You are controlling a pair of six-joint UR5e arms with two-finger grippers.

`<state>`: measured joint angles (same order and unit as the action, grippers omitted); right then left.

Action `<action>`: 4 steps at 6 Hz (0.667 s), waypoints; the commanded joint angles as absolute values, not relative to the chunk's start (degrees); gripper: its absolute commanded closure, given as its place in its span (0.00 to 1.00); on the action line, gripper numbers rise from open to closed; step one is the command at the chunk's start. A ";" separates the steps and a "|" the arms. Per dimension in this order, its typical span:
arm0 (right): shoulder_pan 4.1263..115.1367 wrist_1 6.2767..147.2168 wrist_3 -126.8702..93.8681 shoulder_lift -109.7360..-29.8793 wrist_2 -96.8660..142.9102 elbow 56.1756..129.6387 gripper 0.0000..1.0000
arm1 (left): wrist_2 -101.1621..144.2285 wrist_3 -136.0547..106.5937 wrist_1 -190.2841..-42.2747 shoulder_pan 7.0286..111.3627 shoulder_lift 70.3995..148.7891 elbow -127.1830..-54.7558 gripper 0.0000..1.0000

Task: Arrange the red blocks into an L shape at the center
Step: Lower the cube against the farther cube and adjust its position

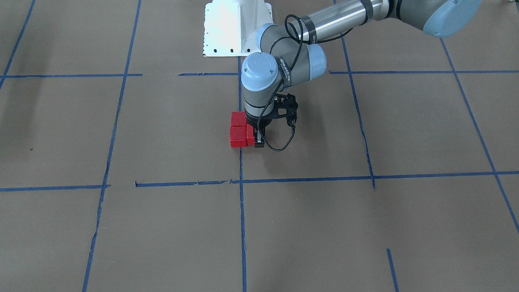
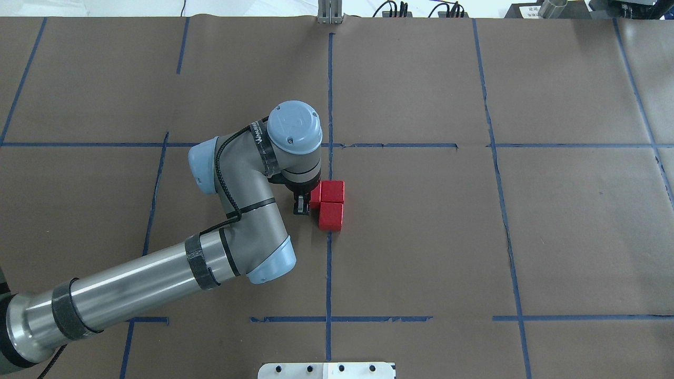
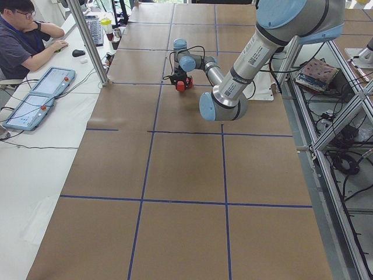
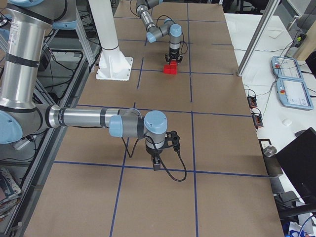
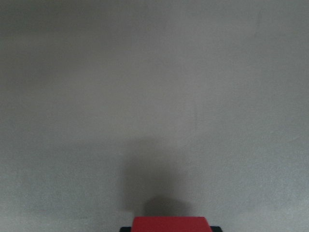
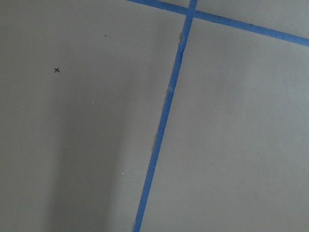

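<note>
Three red blocks lie together at the center (image 2: pixel 368 231), on the vertical blue tape line. Two of the red blocks (image 2: pixel 333 191) (image 2: pixel 330 216) touch front to back; they also show in the front view (image 1: pixel 238 136) (image 1: pixel 238 118). My left gripper (image 2: pixel 306 202) is shut on the third red block (image 2: pixel 315 196), low at the paper and against the side of one of the others. That block fills the bottom edge of the left wrist view (image 5: pixel 170 224). My right gripper (image 4: pixel 156 163) hangs over bare paper far from the blocks; I cannot tell if it is open or shut.
The white robot base plate (image 1: pixel 237 28) stands just behind the blocks. Blue tape lines (image 6: pixel 164 116) cross the brown paper. An operator (image 3: pixel 23 35) sits at a side bench with teach pendants (image 3: pixel 35 105). A white column (image 4: pixel 106 34) stands beside the table.
</note>
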<state>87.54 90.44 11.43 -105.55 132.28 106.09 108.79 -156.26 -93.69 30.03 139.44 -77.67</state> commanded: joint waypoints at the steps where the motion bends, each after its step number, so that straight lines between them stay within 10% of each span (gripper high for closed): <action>1: 87.54 90.44 11.43 -105.56 132.28 106.08 0.00 | 108.63 -156.97 -93.69 29.97 139.39 -77.61 0.65; 4: 87.54 90.44 11.51 -105.56 132.28 106.17 0.00 | 108.63 -157.15 -95.26 29.88 139.39 -77.00 0.62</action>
